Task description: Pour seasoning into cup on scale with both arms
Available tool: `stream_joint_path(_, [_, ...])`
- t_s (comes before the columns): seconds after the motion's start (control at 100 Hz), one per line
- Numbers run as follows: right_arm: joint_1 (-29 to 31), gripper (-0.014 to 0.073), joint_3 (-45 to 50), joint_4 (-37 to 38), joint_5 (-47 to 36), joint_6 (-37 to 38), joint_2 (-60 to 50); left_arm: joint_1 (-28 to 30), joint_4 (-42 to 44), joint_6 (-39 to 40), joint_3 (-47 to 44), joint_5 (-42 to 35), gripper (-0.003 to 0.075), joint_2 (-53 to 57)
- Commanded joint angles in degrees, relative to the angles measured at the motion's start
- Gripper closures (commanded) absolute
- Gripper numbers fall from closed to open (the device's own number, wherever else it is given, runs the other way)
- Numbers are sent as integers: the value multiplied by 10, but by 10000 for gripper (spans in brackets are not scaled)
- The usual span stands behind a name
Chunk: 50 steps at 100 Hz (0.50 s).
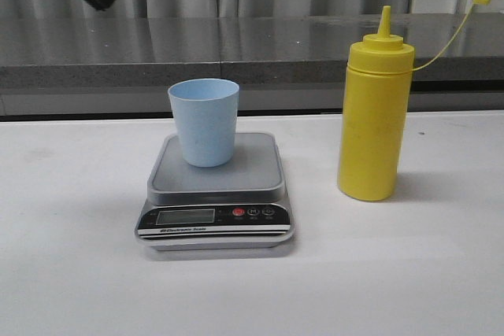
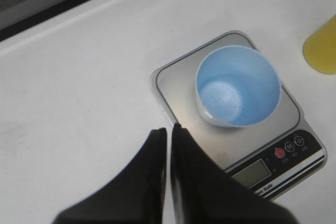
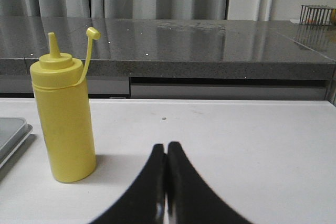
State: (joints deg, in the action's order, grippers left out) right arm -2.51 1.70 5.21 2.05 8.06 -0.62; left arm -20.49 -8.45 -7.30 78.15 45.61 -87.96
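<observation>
— Standing upright at right of centre in the front view, the yellow squeeze bottle (image 1: 375,116) has its long axis vertical and its cap off on the tether. Which arm is nearer?

— By my reading, the right gripper (image 3: 167,150), fingers pressed together and empty; the bottle sits at that view's left. The left gripper (image 2: 168,132), also closed, hangs high to the left of the scale (image 1: 216,194), where the blue cup (image 1: 204,121) stands.

The cup (image 1: 204,121) is matt pale blue speckled plastic. The squeeze bottle (image 1: 375,121) is smooth, slightly glossy yellow plastic. The scale (image 1: 216,191) has a brushed grey platform and glossy black panel. The table (image 1: 409,273) is matt white.
</observation>
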Motion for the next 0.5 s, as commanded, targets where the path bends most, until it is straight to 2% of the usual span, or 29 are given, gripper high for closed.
stream_joint_path(0.0, [4,661,-2,1,-44,0,-8,17,-4,2,-29,-62,710,65])
stream_joint_path(0.3, [4,661,-2,1,-44,0,-8,78,-4,2,-193,-124,710,219])
stream_joint_path(0.49, [4,661,-2,1,-44,0,-8,96,-3,2,-298,-178,710,333])
